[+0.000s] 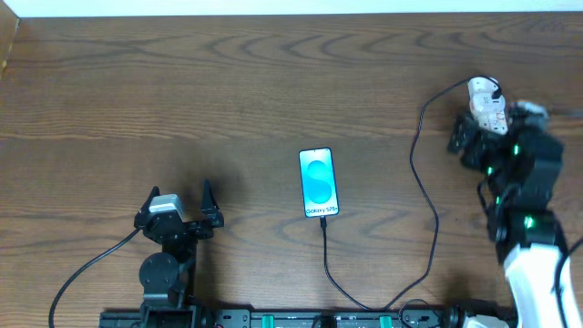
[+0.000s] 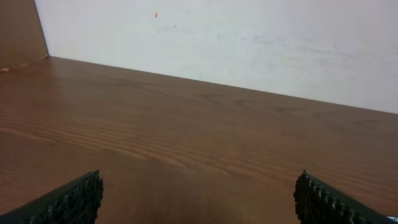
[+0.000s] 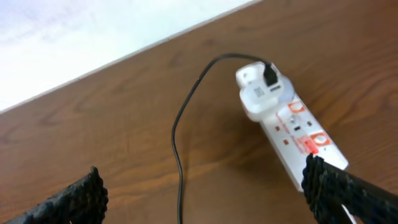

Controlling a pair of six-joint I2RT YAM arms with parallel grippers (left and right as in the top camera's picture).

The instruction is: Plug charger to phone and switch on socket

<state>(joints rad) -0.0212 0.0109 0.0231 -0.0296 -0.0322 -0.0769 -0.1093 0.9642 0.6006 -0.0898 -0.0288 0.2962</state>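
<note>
Black charger [image 1: 413, 162] looks plugged into phone [image 1: 318, 182]; right jaws over far-right socket [image 3: 292, 124], both pairs open. Nxt: press red switch [image 3: 314, 142].

The phone [image 1: 317, 182] is laid flat and screen up at the middle of the counter [image 1: 228, 91]. Its blue display is lit and "Galaxy S25" is shown at its near end. The charger [image 1: 413, 162], a thin black cable, is seen meeting the phone's near edge. It is looped along the near side and led to the far right. There it is plugged into a white adapter [image 3: 258, 93] on the end of the socket [image 3: 298, 134], a white strip marked with red.
</note>
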